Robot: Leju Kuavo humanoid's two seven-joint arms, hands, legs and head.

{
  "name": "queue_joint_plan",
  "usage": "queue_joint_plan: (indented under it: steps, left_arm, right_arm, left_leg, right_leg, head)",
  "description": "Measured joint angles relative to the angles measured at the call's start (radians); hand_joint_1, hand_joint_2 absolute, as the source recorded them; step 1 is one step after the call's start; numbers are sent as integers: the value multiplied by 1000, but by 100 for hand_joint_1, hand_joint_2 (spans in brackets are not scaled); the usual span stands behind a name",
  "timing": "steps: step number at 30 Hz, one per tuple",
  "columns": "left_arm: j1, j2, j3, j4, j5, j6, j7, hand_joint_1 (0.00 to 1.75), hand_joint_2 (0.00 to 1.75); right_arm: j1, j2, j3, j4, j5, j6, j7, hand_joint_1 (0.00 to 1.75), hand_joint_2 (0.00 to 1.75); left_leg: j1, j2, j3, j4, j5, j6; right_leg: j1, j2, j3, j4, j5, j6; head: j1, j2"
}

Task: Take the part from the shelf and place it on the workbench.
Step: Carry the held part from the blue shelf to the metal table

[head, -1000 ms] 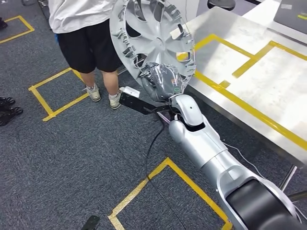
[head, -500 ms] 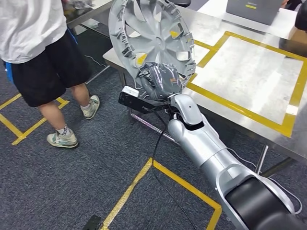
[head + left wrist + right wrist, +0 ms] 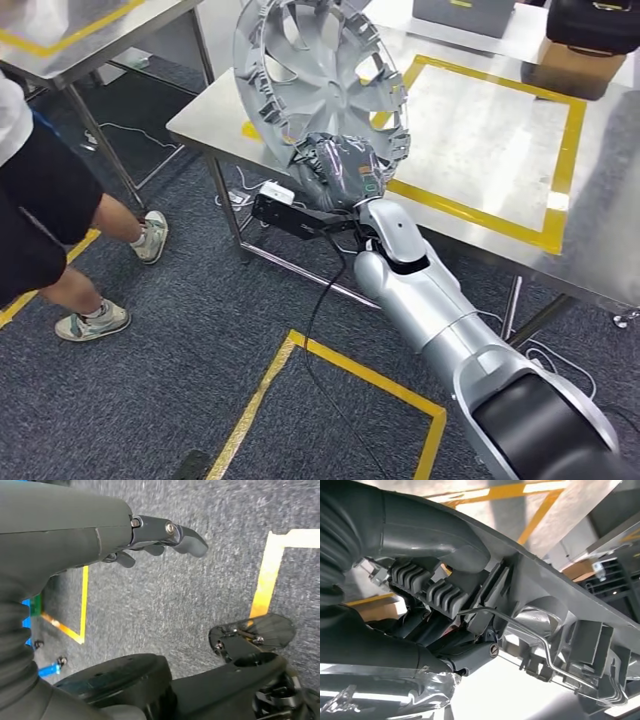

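The part is a silver wheel cover, held upright with its ribbed back rim toward me, in front of the workbench's near-left corner. My right hand, wrapped in clear film, grips its lower rim. Up close, the right hand clamps the grey rim of the wheel cover and a wire ring runs along it. The steel workbench carries a yellow tape rectangle and lies just behind the cover. My left hand hangs over grey carpet with its fingers apart and nothing in them.
A person in black shorts stands at the left. A second steel table stands at the back left. A grey box and a black case sit at the workbench's far edge. Yellow floor tape marks the carpet below my arm.
The whole view has swung: the workbench now lies broad ahead and the person has slid to the left edge. My right hand still holds the wheel cover the same way.
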Motion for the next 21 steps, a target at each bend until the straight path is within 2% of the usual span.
queue_joint_plan:
  steps: [1,3,5,7,8,9,10,11,12,13,14,16,18,19,21]
  left_arm:
    - [0,0,0,0,0,0,0,0,175]
    - [-2,0,0,0,0,0,0,0,175]
    - [-4,0,0,0,0,0,0,0,175]
    - [-3,0,0,0,0,0,0,0,175]
    - [-3,0,0,0,1,0,-1,0,175]
    - [-3,0,0,0,1,0,-1,0,175]
    - [-4,0,0,0,2,0,-1,0,175]
    - [-5,0,0,0,1,0,-2,0,175]
    - [-5,0,0,0,1,0,-2,0,175]
    - [-5,0,0,0,1,0,-1,0,175]
    - [-4,0,0,0,1,0,-1,0,175]
    - [-3,0,0,0,1,0,-1,0,175]
    - [-5,1,0,0,1,1,-1,0,175]
    - [-5,1,0,0,1,1,-1,0,175]
    - [-4,1,0,0,1,1,-1,0,175]
  right_arm:
    - [0,0,0,1,0,0,0,175,175]
    - [0,1,0,2,0,0,0,175,175]
    - [0,1,0,3,0,0,1,175,175]
    - [1,3,0,3,0,0,1,175,175]
    - [2,3,0,4,0,0,0,175,175]
    - [3,4,0,5,0,0,0,175,175]
    - [4,4,0,7,0,0,0,175,175]
    - [4,4,0,8,0,0,0,175,175]
    - [4,4,0,9,0,0,0,175,175]
    - [4,4,0,10,0,0,0,175,175]
    - [3,4,0,10,0,0,0,175,175]
    - [1,5,0,11,0,0,0,175,175]
    - [2,3,0,12,-1,0,0,175,175]
    - [2,2,0,12,-1,0,0,175,175]
    - [3,1,0,13,-2,0,0,175,175]
  left_leg:
    - [-3,9,2,-2,-1,-4]
    - [-1,22,8,-5,-5,-14]
    - [2,-6,-7,30,-32,-23]
    - [4,-48,-65,143,-86,-28]
    - [4,-57,-102,209,-110,-29]
    - [4,-61,-130,255,-118,-29]
    - [4,-63,-143,269,-109,-29]
    - [5,-66,-136,245,-81,-27]
    - [6,-75,-113,191,-44,-26]
    - [8,-97,-84,127,-10,-24]
    - [12,-117,-56,65,11,-22]
    - [14,-143,-28,6,18,-18]
    - [14,-126,-25,-1,17,-7]
    - [14,-115,-24,-3,19,0]
    - [15,-94,-21,-9,22,11]
  right_leg:
    - [3,4,2,-7,-3,-5]
    - [0,30,-1,-10,1,-16]
    - [-6,52,1,-13,4,-27]
    - [-10,73,1,-14,5,-36]
    - [-10,85,1,-14,5,-38]
    - [-10,98,1,-14,5,-39]
    - [-10,111,2,-14,5,-39]
    - [-12,124,3,-14,6,-38]
    - [-13,138,4,-14,6,-36]
    - [-15,151,3,-13,7,-32]
    - [-15,165,-1,-11,7,-27]
    - [-17,187,-8,-12,11,-14]
    - [-20,200,-14,-19,15,-1]
    - [-18,186,-20,-14,10,3]
    - [-12,127,-51,51,-32,9]
  head:
    - [-1,0]
    - [-2,0]
    - [-4,0]
    - [-9,0]
    - [-11,0]
    - [-12,0]
    - [-12,0]
    - [-12,0]
    - [-13,0]
    - [-13,0]
    - [-14,0]
    - [-15,0]
    - [-16,0]
    - [-14,0]
    - [-5,0]
